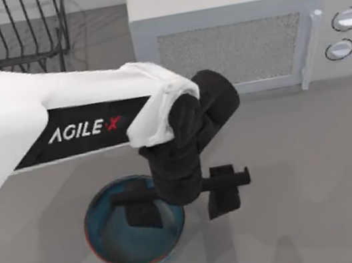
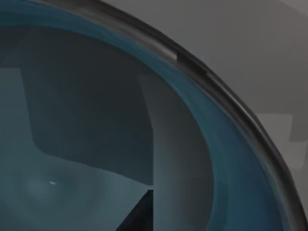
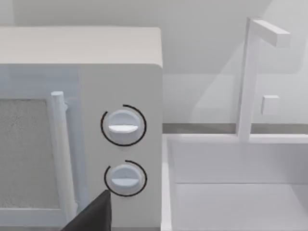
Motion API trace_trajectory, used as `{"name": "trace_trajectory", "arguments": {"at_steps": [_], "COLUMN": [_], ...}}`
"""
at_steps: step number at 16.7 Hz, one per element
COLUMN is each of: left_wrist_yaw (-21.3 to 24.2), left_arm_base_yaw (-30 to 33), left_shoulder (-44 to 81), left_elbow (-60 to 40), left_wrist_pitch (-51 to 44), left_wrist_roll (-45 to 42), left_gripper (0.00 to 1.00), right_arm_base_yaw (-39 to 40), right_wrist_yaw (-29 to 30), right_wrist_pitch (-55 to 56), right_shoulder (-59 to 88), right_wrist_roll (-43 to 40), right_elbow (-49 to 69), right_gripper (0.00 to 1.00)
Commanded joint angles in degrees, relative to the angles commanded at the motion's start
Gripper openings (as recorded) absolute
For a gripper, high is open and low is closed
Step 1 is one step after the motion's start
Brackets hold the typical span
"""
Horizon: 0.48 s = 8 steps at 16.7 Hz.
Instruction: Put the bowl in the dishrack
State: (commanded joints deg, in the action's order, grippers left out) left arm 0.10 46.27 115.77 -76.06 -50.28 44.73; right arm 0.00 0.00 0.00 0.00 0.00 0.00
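Top view: the left arm (image 1: 60, 124) reached from the left edge across the grey table (image 1: 291, 173) toward the near middle.
Left gripper (image 1: 184, 201): it hung over the right side of the bowl, one finger (image 1: 142, 211) down inside the bowl and the other finger (image 1: 225, 191) outside, over bare table, so the rim lay between them.
Left jaws: spread apart, straddling the bowl's wall and not closed on it.
Bowl (image 1: 123, 238): it stood upright on the table near the front edge, left of centre, teal-blue inside with a thin orange-red rim.
Dishrack (image 1: 10, 31): a black wire rack at the far left corner of the table, well apart from the bowl and holding nothing that could be seen.
Microwave (image 1: 234, 34): pale grey, at the far side right of the dishrack, door shut, handle (image 1: 307, 49) and two dials (image 1: 343, 32) on its right.
Left wrist view: very close on the bowl (image 2: 231, 144), showing the teal inner wall, the greyish bottom and the curved rim with grey table beyond.
Right wrist view: the microwave (image 3: 120, 48) front with its dials, and just beside it a white sink (image 3: 231, 192) with a tall faucet (image 3: 248, 77); a dark gripper tip (image 3: 94, 216) showed at the lower edge.
Right jaws: I could not tell their state.
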Motion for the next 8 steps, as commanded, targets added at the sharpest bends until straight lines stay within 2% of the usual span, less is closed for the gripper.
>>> {"name": "trace_trajectory", "arguments": {"at_steps": [7,8], "left_wrist_yaw": [0.00,0.00], "left_arm_base_yaw": [0.00,0.00], "left_shoulder": [0.00,0.00], "left_elbow": [0.00,0.00], "left_wrist_pitch": [0.00,0.00], "left_wrist_roll": [0.00,0.00], "left_gripper": [0.02,0.00], "right_arm_base_yaw": [0.00,0.00], "right_wrist_yaw": [0.00,0.00], "right_wrist_pitch": [0.00,0.00], "right_shoulder": [0.00,0.00], "right_wrist_roll": [0.00,0.00], "right_elbow": [0.00,0.00], "right_gripper": [1.00,1.00]}}
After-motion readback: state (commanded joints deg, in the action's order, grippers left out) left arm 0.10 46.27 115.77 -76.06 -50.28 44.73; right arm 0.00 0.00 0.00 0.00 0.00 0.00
